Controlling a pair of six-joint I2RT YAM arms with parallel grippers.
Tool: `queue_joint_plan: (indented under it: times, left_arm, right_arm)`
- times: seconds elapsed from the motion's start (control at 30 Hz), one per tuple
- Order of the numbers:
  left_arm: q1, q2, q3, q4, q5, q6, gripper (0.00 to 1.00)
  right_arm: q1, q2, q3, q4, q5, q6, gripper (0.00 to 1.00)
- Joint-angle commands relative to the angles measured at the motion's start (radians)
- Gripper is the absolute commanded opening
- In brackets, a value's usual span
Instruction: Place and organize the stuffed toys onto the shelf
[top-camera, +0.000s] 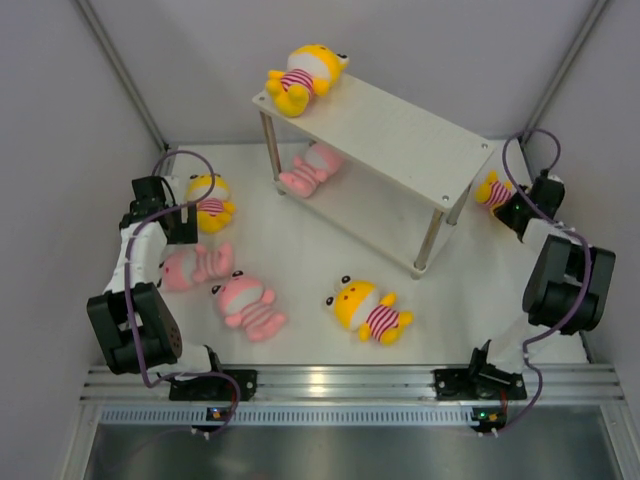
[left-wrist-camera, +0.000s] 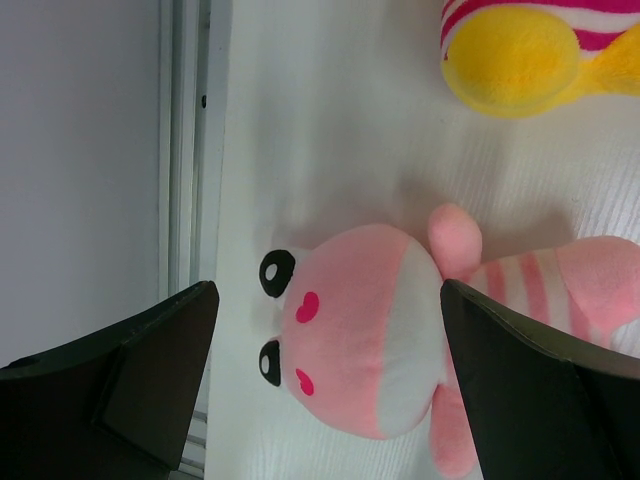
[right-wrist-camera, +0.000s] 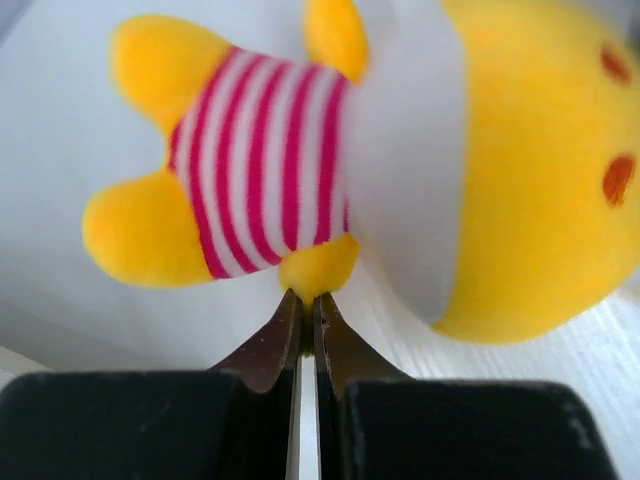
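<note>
The white shelf (top-camera: 400, 130) stands at the back centre. A yellow toy (top-camera: 305, 75) lies on the far left end of its top board, and a pink toy (top-camera: 312, 168) lies under that end. My left gripper (top-camera: 182, 240) is open, its fingers either side of the head of a pink toy (left-wrist-camera: 360, 330) lying on the table (top-camera: 190, 267). Another yellow toy (top-camera: 210, 203) lies just behind it and shows at the top of the left wrist view (left-wrist-camera: 510, 60). My right gripper (right-wrist-camera: 307, 300) is shut on a small limb of a yellow toy (right-wrist-camera: 290, 170) by the shelf's right end (top-camera: 492, 190).
A second pink toy (top-camera: 250, 303) and a yellow toy (top-camera: 368, 308) lie on the table in front of the shelf. The enclosure's left wall (left-wrist-camera: 80, 170) is close beside my left gripper. The right wall is close behind my right arm (top-camera: 560, 280).
</note>
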Motion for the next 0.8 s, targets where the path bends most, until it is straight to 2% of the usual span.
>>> queue_joint_plan:
  times: [0.0,0.1,0.2,0.3,0.4,0.47,0.5,0.53,0.6,0.77]
  left_arm:
    - [-0.001,-0.001,0.043,0.002,-0.005,0.017,0.99]
    - [-0.001,0.001,0.047,-0.003,0.002,0.019,0.99]
    - [-0.001,0.002,0.050,-0.007,0.012,0.019,0.99]
    - [-0.003,0.001,0.053,-0.010,0.018,0.020,0.99]
    - [-0.001,0.002,0.057,-0.012,0.025,0.022,0.99]
    - [-0.001,0.002,0.058,-0.012,0.028,0.019,0.99]
    - [-0.001,0.002,0.058,-0.013,0.031,0.017,0.99]
    - [-0.001,-0.001,0.057,-0.012,0.032,0.019,0.99]
    - [-0.001,-0.004,0.054,-0.013,0.031,0.022,0.99]
    - [-0.001,-0.016,0.046,-0.018,0.017,0.035,0.99]
  right_arm:
    - [-0.018,-0.190,0.170,-0.081,0.079,-0.095,0.00]
    - [-0.018,-0.265,0.331,-0.211,0.119,-0.170,0.00]
    - [-0.018,-0.325,0.489,-0.273,0.101,-0.213,0.00]
    - [-0.016,-0.359,0.623,-0.297,-0.036,-0.274,0.00]
    - [0.013,-0.326,0.814,-0.423,-0.188,-0.366,0.00]
    - [0.085,-0.297,0.965,-0.579,-0.241,-0.437,0.00]
    - [0.128,-0.268,1.005,-0.628,-0.241,-0.555,0.00]
    - [0.222,-0.254,1.072,-0.735,-0.240,-0.605,0.00]
    - [0.351,-0.212,1.144,-0.826,-0.244,-0.703,0.00]
    - [0.533,-0.166,1.171,-1.003,-0.261,-0.814,0.00]
